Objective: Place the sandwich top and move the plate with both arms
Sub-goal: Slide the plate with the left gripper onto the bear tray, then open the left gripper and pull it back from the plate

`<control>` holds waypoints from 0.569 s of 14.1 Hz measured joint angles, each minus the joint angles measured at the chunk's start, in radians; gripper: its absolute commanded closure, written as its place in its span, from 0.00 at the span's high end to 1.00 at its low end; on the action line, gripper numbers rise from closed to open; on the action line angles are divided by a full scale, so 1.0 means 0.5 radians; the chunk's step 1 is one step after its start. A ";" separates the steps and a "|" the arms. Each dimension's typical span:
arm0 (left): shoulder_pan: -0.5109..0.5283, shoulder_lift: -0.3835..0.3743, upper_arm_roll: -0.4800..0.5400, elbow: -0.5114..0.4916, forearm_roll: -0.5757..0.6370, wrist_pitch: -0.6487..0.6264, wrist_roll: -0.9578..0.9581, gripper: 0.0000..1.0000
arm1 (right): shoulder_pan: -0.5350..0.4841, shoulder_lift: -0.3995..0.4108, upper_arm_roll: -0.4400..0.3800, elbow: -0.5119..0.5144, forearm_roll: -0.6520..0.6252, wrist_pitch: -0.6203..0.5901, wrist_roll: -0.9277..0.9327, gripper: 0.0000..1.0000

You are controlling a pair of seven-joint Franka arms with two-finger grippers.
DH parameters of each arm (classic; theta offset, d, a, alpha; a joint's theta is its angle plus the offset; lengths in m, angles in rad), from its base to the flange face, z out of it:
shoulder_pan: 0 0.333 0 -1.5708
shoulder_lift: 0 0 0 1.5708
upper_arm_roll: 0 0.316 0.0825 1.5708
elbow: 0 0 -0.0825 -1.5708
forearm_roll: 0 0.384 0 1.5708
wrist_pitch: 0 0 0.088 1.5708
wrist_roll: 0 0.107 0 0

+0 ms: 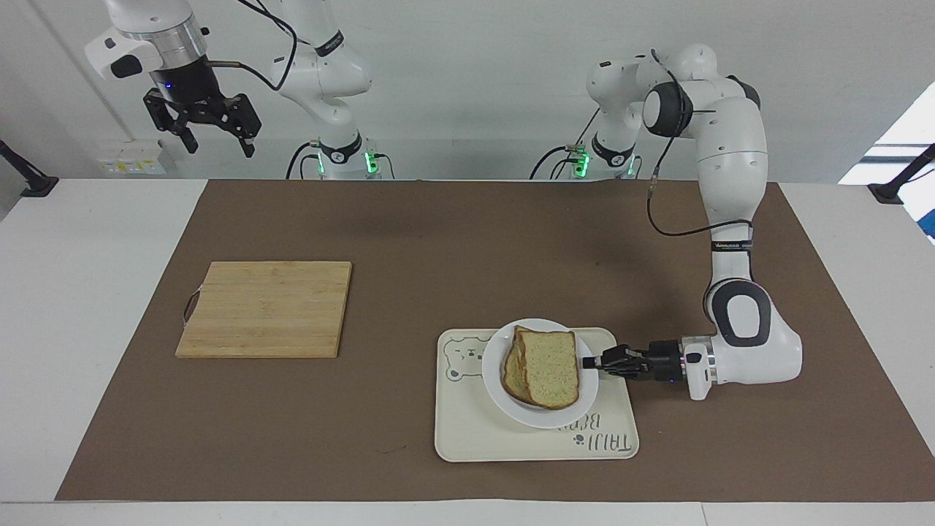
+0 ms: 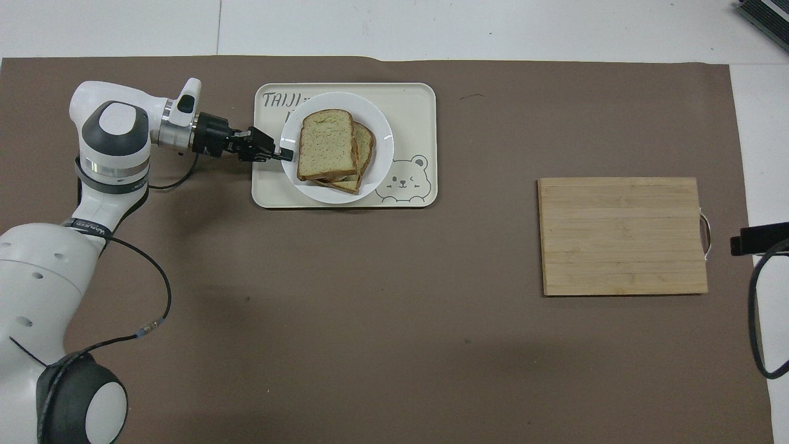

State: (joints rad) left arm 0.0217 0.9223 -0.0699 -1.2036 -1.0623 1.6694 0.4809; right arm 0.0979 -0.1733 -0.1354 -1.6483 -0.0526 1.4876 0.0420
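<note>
- Two fingers of the left gripper (image 1: 589,361) pinched the rim of the plate (image 1: 511,409), which sat on the tray (image 1: 467,438).
- On the plate lay the sandwich top (image 1: 549,368), stacked over another slice.
- The tray rested on the brown mat (image 1: 438,241), toward the left arm's end of the table.
- The cutting board (image 1: 264,309) lay well apart, toward the right arm's end.
- The right gripper (image 1: 208,130) waited high over that end, fingers spread.
</note>
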 measured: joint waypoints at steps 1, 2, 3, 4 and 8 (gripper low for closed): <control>0.000 0.015 -0.001 0.009 0.001 0.003 0.000 0.00 | 0.000 0.000 0.000 0.000 0.000 0.000 0.000 1.00; 0.000 0.022 -0.001 0.018 0.001 0.004 0.000 0.00 | 0.000 0.000 0.000 0.000 0.000 0.000 0.000 1.00; 0.000 0.022 -0.002 0.019 0.005 0.007 0.000 0.00 | 0.000 0.000 0.000 0.000 0.000 0.000 0.000 1.00; 0.000 0.022 -0.004 0.021 0.012 0.008 0.000 0.23 | 0.000 0.000 0.000 0.000 0.000 0.000 -0.001 1.00; 0.000 0.022 -0.009 0.041 0.026 0.002 -0.003 1.00 | 0.000 0.027 0.000 0.049 0.000 -0.040 -0.016 1.00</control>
State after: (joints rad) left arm 0.0215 0.9331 -0.0746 -1.1829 -1.0495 1.6702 0.4796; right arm 0.0977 -0.1598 -0.1353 -1.6239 -0.0526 1.4676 0.0340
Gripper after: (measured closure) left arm 0.678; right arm 0.000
